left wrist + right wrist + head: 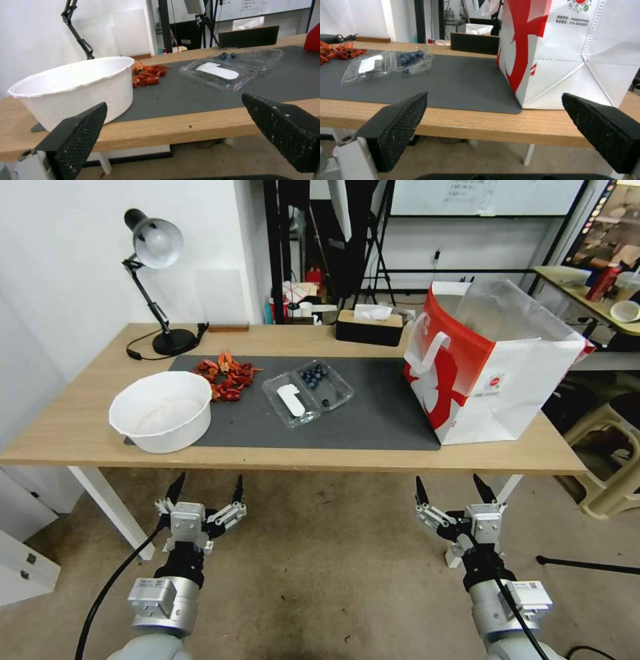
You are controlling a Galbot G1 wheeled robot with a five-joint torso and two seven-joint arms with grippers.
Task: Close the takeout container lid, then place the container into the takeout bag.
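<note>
- The takeout container is lying wide open on the dark mat in the middle of the desk, so its lid is needing a flip
- The takeout bag is standing open-topped near it, ready
- The left gripper and right gripper are held in front of the desk edge, fingers spread wide, holding nothing

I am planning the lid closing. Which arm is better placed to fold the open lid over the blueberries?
Probably the left. The lid lies open on the left side of the takeout container, nearer the left gripper. The right gripper waits open in front of the takeout bag.
</note>
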